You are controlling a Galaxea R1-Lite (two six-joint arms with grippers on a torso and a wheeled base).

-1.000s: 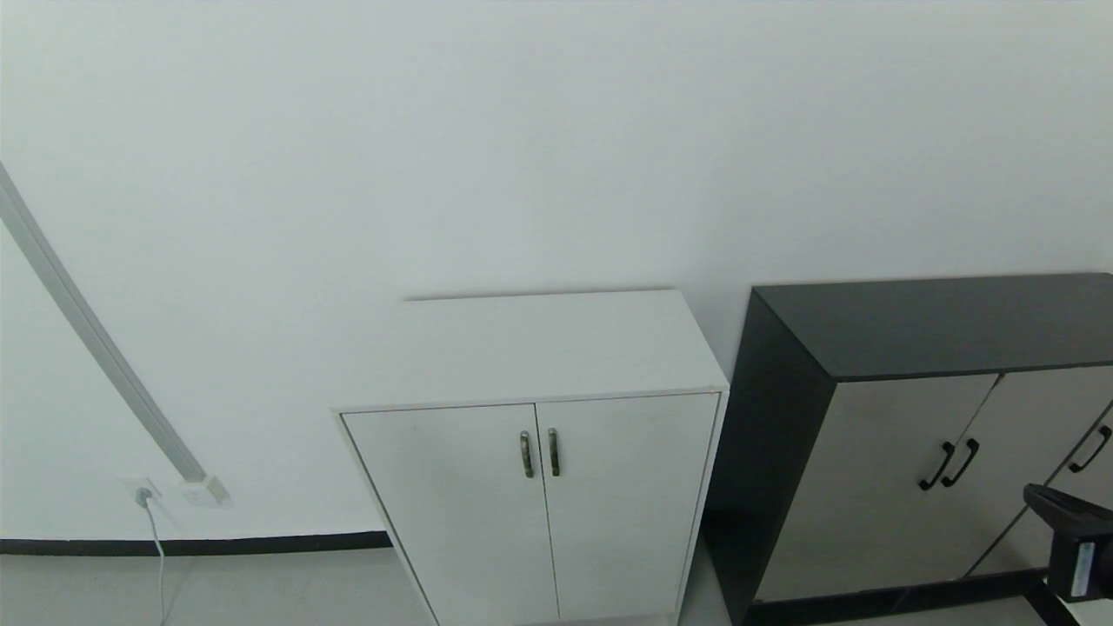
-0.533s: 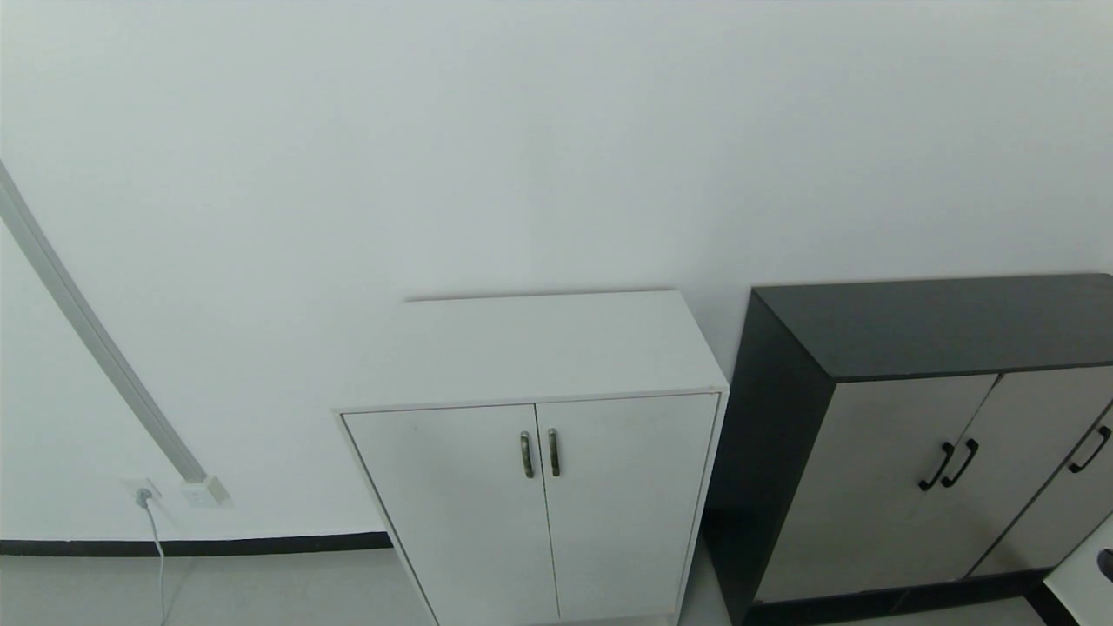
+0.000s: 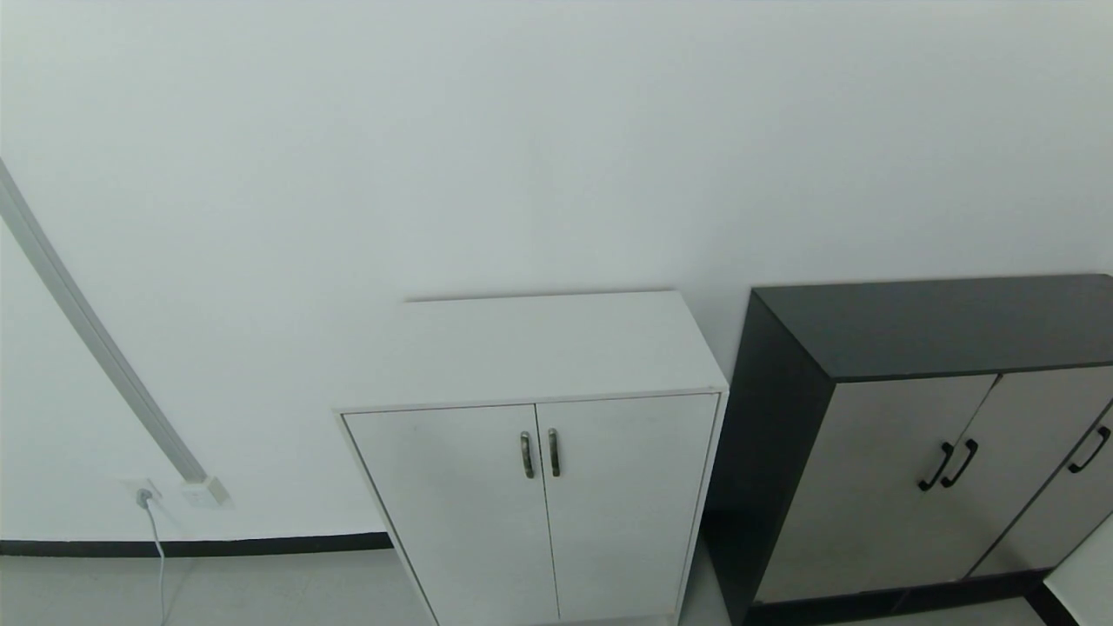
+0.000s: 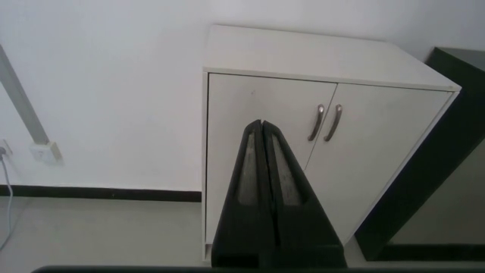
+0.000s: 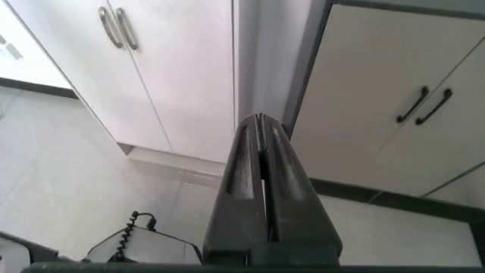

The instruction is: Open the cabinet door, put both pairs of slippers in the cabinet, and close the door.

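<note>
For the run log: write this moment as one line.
white cabinet: closed | left gripper: shut, apart from cabinet | right gripper: shut, apart from cabinet

readable text: none | white cabinet (image 3: 609, 487) — doors plain, no label legible | dark cabinet (image 3: 930, 326) — same | wall plate (image 3: 204, 493) too small to tell

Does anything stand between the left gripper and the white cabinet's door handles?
Nothing visible does. The shut left gripper faces the white cabinet, with only open air before its door handles.
</note>
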